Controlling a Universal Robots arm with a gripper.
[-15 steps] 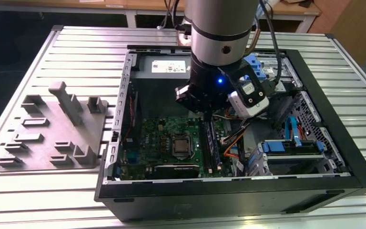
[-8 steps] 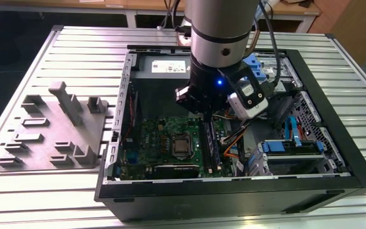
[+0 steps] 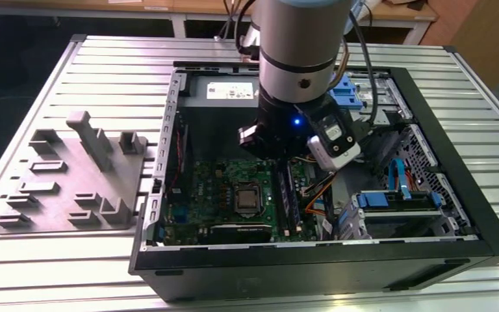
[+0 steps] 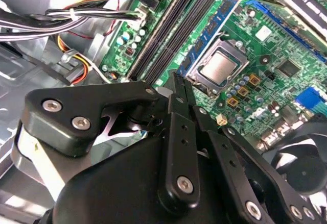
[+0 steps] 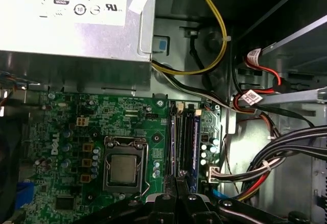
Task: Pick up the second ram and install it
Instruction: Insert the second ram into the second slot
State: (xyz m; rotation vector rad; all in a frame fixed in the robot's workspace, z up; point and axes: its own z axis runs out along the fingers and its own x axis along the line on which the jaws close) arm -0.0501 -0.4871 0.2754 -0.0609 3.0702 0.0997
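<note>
Gripper (image 4: 177,80) is hanging with fingertips pinched together, nothing showing between them, near one end of the ram (image 4: 217,27). The ram is sitting beside the processor (image 4: 220,67), its long axis running along the slots. A white printed label is showing on the power supply (image 5: 66,9). The case (image 3: 319,266) is lying open on a ribbed metal table (image 3: 102,71), with a grey tray (image 3: 67,188) at the exterior view's left.

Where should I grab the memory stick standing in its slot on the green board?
I'd pinch the memory stick near mid-length across its flat faces, coming straight down from above; it stands on edge, only its top edge free.
</note>
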